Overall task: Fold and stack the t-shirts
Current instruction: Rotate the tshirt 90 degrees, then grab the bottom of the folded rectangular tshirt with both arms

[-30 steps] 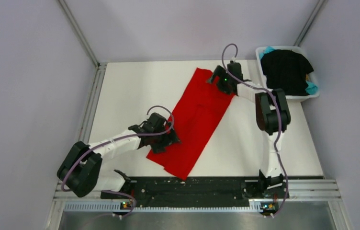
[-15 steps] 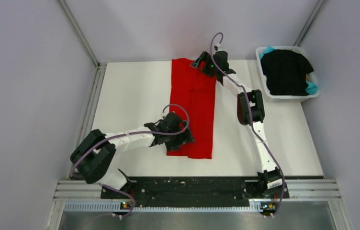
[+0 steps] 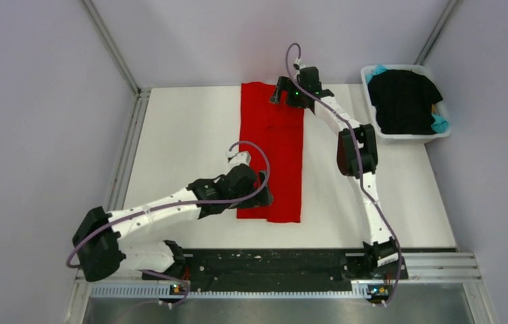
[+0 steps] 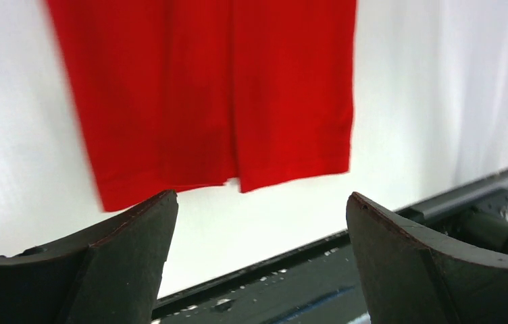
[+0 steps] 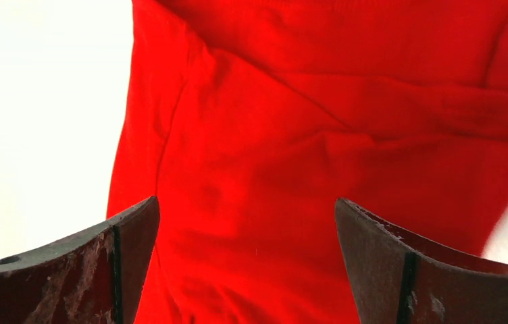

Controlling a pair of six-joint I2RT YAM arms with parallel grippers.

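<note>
The red t-shirt (image 3: 271, 152) lies flat as a long narrow strip, running from the table's far edge toward the near edge. My left gripper (image 3: 263, 197) hovers open at the strip's near left corner; in the left wrist view the gripper (image 4: 261, 197) holds nothing and the shirt's hem (image 4: 217, 94) lies beyond the fingertips. My right gripper (image 3: 280, 92) stands open over the strip's far end, and the right wrist view has the gripper (image 5: 246, 202) above wrinkled red cloth (image 5: 319, 135). The black t-shirt (image 3: 403, 100) and the teal t-shirt (image 3: 440, 124) lie in the tub.
A white plastic tub (image 3: 375, 131) stands at the far right corner of the table. A black rail (image 3: 265, 263) runs along the near edge, also visible as the rail (image 4: 373, 270) under the left gripper. Grey walls enclose the table on three sides.
The red shirt swung from a diagonal lie to straight, its far end now at the far edge. The right gripper moved left with it. The left arm shifted right along the near end.
</note>
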